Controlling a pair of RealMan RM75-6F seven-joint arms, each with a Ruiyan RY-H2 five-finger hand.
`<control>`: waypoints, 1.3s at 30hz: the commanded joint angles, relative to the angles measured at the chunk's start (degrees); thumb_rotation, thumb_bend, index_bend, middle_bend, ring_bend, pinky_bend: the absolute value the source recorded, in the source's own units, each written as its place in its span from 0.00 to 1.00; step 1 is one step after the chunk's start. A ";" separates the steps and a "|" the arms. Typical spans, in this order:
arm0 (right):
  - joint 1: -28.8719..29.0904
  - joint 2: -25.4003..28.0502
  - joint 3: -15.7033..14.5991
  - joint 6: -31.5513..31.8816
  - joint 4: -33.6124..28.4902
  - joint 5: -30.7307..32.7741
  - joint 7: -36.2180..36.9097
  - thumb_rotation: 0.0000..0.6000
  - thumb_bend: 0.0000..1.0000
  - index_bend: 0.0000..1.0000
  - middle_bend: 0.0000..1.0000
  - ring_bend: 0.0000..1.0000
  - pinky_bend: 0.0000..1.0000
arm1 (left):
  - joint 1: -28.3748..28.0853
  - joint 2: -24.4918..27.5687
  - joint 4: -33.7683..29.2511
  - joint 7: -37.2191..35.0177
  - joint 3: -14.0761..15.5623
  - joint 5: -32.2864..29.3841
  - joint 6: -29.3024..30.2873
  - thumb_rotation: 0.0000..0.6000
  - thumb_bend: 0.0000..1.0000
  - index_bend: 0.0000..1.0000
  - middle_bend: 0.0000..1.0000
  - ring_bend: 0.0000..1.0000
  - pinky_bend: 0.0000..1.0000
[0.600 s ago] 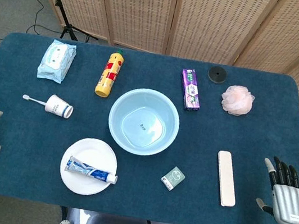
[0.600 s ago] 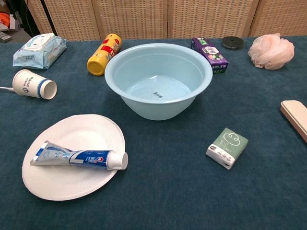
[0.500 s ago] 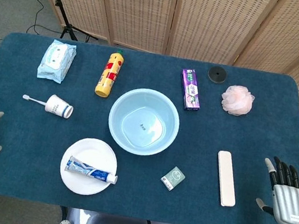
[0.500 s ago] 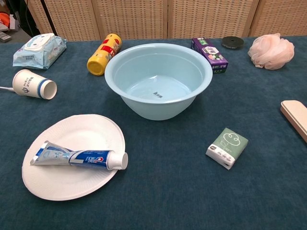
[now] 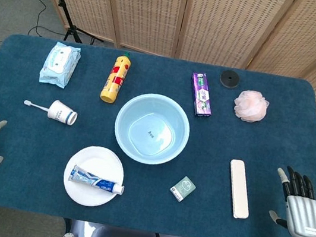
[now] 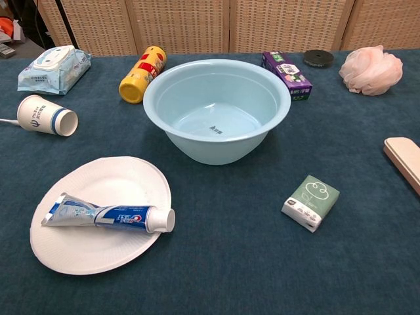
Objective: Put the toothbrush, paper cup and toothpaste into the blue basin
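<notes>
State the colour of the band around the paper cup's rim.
Blue, on an otherwise white paper cup lying on its side; the chest view shows it best.

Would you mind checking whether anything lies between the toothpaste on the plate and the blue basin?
Nothing visible does. The toothpaste lies on the white plate, and only bare table cloth separates the plate from the basin. The green packet sits off to the side.

Toothpaste [image 6: 108, 214] flat on plate [image 6: 125, 178]; paper cup [image 6: 46, 115] on its side, toothbrush [image 5: 33, 105] inside; blue basin [image 6: 216, 108] empty.
</notes>
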 commanded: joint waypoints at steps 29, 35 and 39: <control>-0.03 0.27 -0.20 -0.30 -0.66 0.33 -0.12 1.00 0.10 0.00 0.00 0.00 0.00 | -0.28 0.21 -1.55 2.11 0.70 -0.17 -0.92 1.00 0.23 0.00 0.00 0.00 0.03; -0.11 0.37 -0.10 -0.18 -0.79 0.58 -0.21 1.00 0.10 0.00 0.00 0.00 0.00 | -1.06 0.62 -1.37 2.52 0.47 -1.03 -2.44 1.00 0.24 0.00 0.00 0.00 0.03; -0.13 0.38 -0.12 -0.21 -0.93 0.65 -0.39 1.00 0.11 0.00 0.00 0.00 0.00 | -2.56 1.76 -0.94 2.95 -0.51 -2.54 -4.66 1.00 0.24 0.00 0.00 0.00 0.03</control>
